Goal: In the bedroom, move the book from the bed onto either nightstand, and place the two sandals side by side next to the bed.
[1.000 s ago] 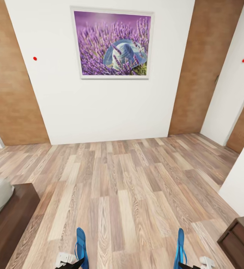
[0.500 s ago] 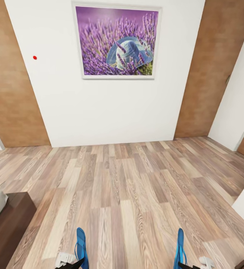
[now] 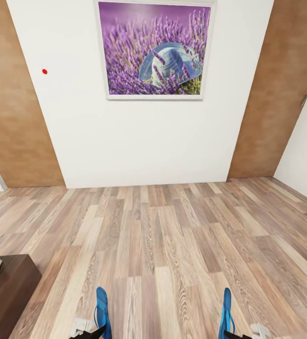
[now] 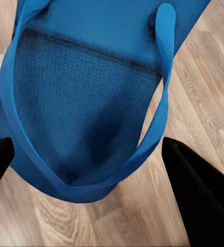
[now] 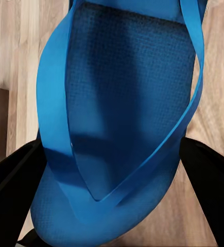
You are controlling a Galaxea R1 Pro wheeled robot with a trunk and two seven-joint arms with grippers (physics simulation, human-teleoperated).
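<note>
The left tool (image 3: 94, 333) is clamped on one sandal (image 3: 101, 313); the right tool (image 3: 233, 335) is clamped on the other sandal (image 3: 227, 313). Both are bright blue flip-flops with thin toe straps and textured footbeds, held above the plank floor (image 3: 163, 245), long axes pointing ahead toward the white wall (image 3: 125, 141). Since a second ago the view has swung: the framed lavender picture (image 3: 156, 49) sits further right, and less of the bed (image 3: 5, 287) corner shows at lower left.

Open plank floor (image 3: 163, 245) ahead; bed (image 3: 5, 287) corner low left, white wall (image 3: 139, 141) beyond.
</note>
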